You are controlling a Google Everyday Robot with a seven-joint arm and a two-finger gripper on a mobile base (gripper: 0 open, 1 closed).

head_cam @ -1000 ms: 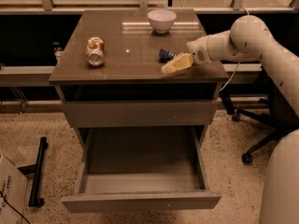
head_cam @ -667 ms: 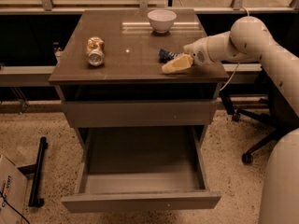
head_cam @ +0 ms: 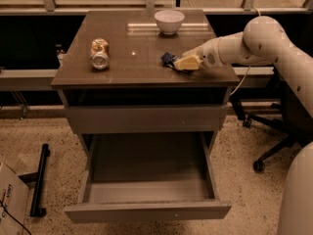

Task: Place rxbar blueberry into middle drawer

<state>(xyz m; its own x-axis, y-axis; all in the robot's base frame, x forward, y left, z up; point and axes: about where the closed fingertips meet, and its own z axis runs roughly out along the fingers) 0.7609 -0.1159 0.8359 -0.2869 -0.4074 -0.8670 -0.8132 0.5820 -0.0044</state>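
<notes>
The rxbar blueberry (head_cam: 168,58), a small dark navy bar, lies on the cabinet top right of centre. My gripper (head_cam: 185,63) reaches in from the right and sits low over the bar's right end, hiding part of it. The middle drawer (head_cam: 146,210) is pulled out wide below, a deep grey-brown box with nothing inside it. It stands well below and in front of the gripper.
A gold and silver can (head_cam: 100,54) lies on its side at the left of the cabinet top (head_cam: 132,70). A white bowl (head_cam: 169,21) stands at the back. A closed drawer front (head_cam: 142,119) sits above the open drawer. An office chair base (head_cam: 266,153) is to the right.
My gripper has edged slightly back along the top, closer onto the bar. The bar has shifted slightly left and turned; the can, bowl and drawer have not moved.
</notes>
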